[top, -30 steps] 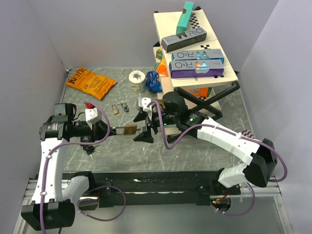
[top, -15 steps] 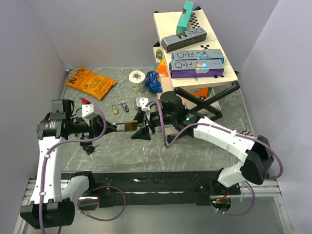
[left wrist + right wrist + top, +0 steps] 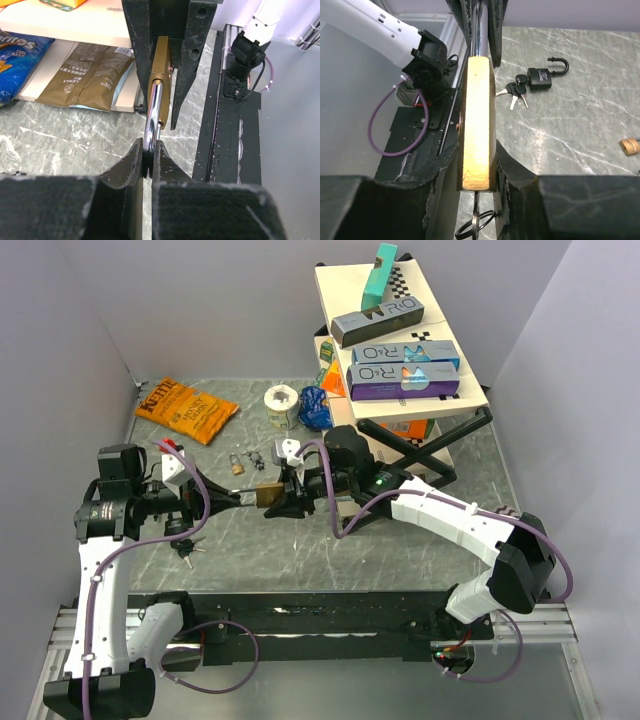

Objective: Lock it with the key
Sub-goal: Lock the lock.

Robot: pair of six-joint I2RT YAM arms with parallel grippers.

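Observation:
A brass padlock (image 3: 267,496) hangs in the air between both arms, high above the table. My left gripper (image 3: 149,155) is shut on its chrome shackle (image 3: 152,115), seen edge-on in the left wrist view. My right gripper (image 3: 477,167) is shut on the brass padlock (image 3: 477,125) body, one finger pressed to each flat side. A key ring (image 3: 475,226) dangles below the padlock's bottom end; the key itself is hidden behind the body. In the top view the right gripper (image 3: 284,502) meets the left gripper (image 3: 243,500) head-on.
A black padlock (image 3: 540,78) with a bunch of keys (image 3: 516,92) lies under the left arm. Two small padlocks (image 3: 240,461) lie behind the grippers. A chips bag (image 3: 186,408), tape roll (image 3: 281,400), blue bag (image 3: 315,407) and stacked boxes (image 3: 400,350) fill the back.
My right gripper has moved left over the padlock body and its jaws have narrowed from wide open onto it. The left arm has risen a little, still holding the shackle.

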